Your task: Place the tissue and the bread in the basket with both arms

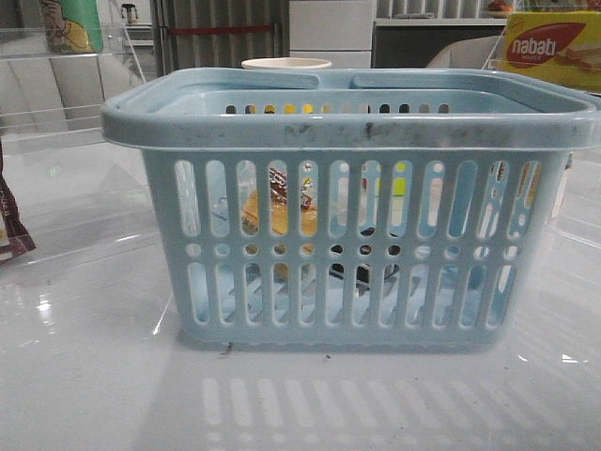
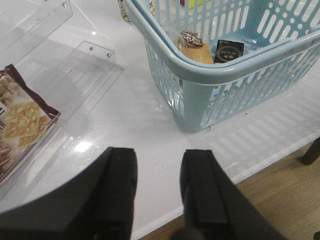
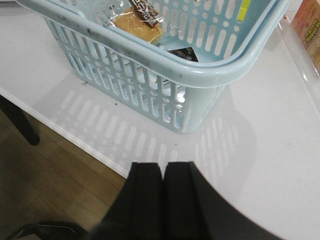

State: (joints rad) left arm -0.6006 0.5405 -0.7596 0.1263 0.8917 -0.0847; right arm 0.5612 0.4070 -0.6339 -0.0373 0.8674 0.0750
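Note:
The light-blue basket (image 1: 347, 122) stands in the middle of the white table. The bread (image 2: 194, 47), a clear packet of yellow-brown bread with a dark label, lies inside it; it also shows in the right wrist view (image 3: 137, 22) and through the slots in the front view (image 1: 277, 211). The tissue (image 2: 228, 51), a small black packet, lies beside the bread in the basket, and shows in the right wrist view (image 3: 183, 53). My left gripper (image 2: 159, 155) is open and empty over the table's near edge, left of the basket (image 2: 210, 80). My right gripper (image 3: 163, 167) is shut and empty near the basket's (image 3: 190, 75) right corner.
A dark brown cracker wrapper (image 2: 20, 120) lies on a clear acrylic stand (image 2: 75, 65) at the left. A yellow-red nabati box (image 1: 549, 47) stands at the back right. A white cup (image 1: 286, 64) stands behind the basket. The table's front edge (image 3: 75, 137) drops to wood floor.

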